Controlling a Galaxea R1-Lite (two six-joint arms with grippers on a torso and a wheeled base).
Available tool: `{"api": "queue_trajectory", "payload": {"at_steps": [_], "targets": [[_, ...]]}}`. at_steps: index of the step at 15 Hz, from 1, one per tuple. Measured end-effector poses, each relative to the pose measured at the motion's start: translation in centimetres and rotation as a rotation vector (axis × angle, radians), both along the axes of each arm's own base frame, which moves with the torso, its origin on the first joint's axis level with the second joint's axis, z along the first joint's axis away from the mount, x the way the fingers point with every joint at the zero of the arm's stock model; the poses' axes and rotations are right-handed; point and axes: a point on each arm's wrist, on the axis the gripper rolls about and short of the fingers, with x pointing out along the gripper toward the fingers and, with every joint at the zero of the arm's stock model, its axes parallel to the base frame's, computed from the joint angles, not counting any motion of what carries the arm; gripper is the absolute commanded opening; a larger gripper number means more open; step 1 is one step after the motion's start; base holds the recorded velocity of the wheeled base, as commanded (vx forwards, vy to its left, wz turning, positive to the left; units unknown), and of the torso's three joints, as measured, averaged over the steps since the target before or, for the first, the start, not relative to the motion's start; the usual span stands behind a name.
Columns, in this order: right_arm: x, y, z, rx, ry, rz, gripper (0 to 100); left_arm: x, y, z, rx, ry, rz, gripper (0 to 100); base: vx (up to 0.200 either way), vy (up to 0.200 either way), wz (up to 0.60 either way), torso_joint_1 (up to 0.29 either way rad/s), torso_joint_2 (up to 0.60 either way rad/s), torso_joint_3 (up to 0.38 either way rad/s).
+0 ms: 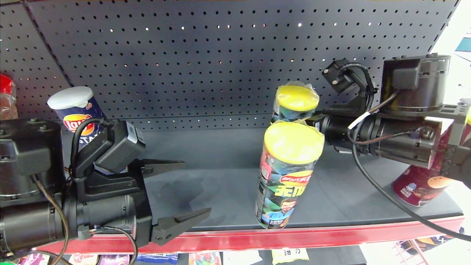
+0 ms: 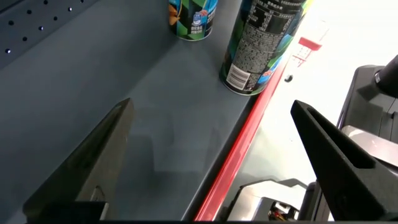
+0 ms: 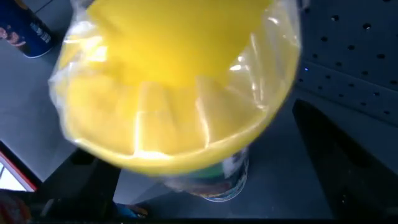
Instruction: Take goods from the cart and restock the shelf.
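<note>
Two fingers of my left gripper (image 1: 197, 186) spread wide, empty, at front of shelf (image 1: 220, 165). Front yellow-lid can (image 1: 287, 176) stands placed. Behind, rear yellow-lid can (image 1: 295, 103) at my right gripper (image 3: 208, 174); not held, gripper open. Restocking partly done, I judge; room remains.

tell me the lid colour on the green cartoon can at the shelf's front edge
Yellow. The lid shows best in the head view.
</note>
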Motion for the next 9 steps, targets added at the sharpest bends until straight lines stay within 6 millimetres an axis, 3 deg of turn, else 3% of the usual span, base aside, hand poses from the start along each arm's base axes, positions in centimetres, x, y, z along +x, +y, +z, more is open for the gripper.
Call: {"api": "queue_trajectory", "payload": {"at_steps": [9], "targets": [[-3.3, -2.6, 0.0, 0.002, -0.001, -0.022, 100, 0.1, -0.3, -0.2, 0.007, 0.004, -0.013, 100, 0.000, 0.000, 0.00, 0.000, 0.00, 0.000]]}}
